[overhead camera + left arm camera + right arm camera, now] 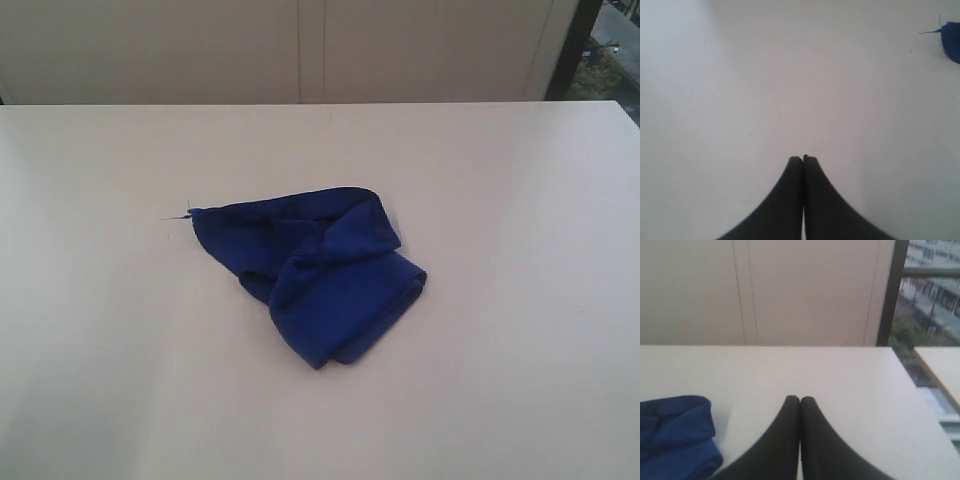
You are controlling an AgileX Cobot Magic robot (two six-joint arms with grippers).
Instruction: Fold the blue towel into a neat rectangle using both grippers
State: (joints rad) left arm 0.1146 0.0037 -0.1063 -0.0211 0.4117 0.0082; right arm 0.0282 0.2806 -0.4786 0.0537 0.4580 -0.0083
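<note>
The blue towel (318,272) lies crumpled in a loose heap near the middle of the white table (520,220), with a thread sticking out at its left corner. Neither arm shows in the exterior view. In the left wrist view my left gripper (803,159) is shut with nothing in it, over bare table, and only the towel's threaded corner (951,42) shows far off at the frame's edge. My right gripper (800,400) is shut and empty too, with a bunched part of the towel (675,437) lying beside it, apart from the fingers.
A beige panelled wall (300,50) runs behind the table's far edge. A dark window frame (888,290) with buildings outside stands past the table's far right corner. A second pale table edge (940,365) shows to the right.
</note>
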